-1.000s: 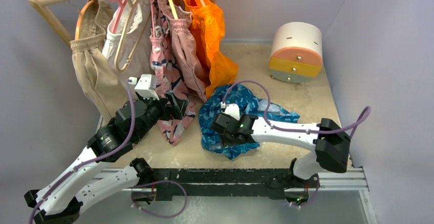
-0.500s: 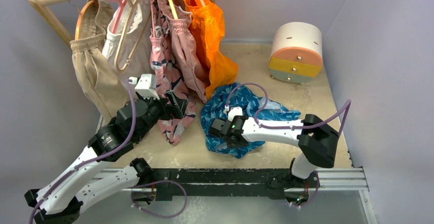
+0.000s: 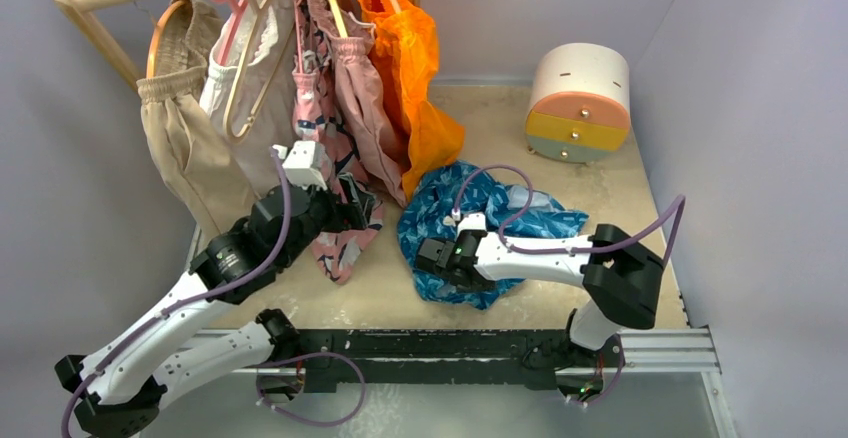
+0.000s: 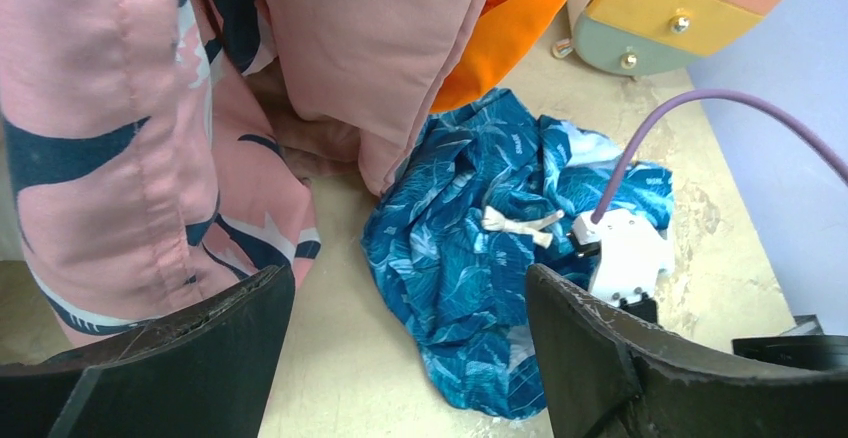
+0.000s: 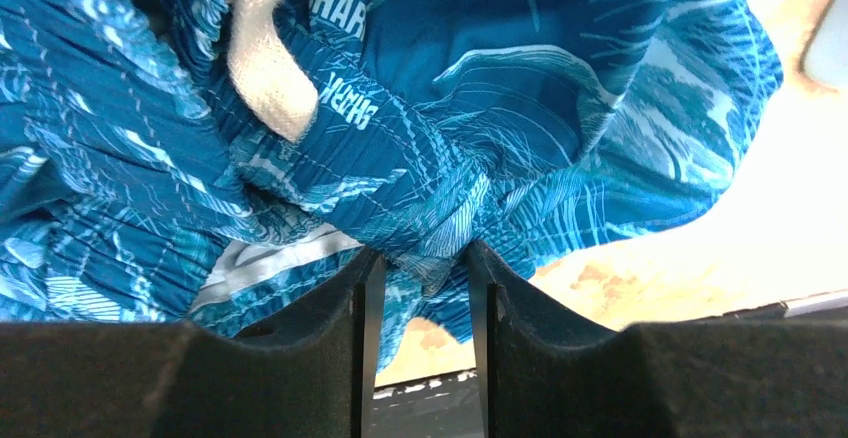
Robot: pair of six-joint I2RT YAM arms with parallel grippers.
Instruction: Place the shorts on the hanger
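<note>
The left arm is still beside the hanging pink shorts (image 4: pixel 120 158); the left gripper (image 4: pixel 405 308) gapes wide and empty. The right gripper (image 5: pixel 420 268) pinches a fold of the shorts (image 3: pixel 500 213), which are heaped on the table (image 3: pixel 600 173).

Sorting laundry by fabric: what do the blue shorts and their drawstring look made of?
The shorts look like thin, matte woven fabric, likely synthetic or cotton: fine creases, printed pattern. The drawstring looks like soft white braided cotton cord: fuzzy, ribbed surface.
</note>
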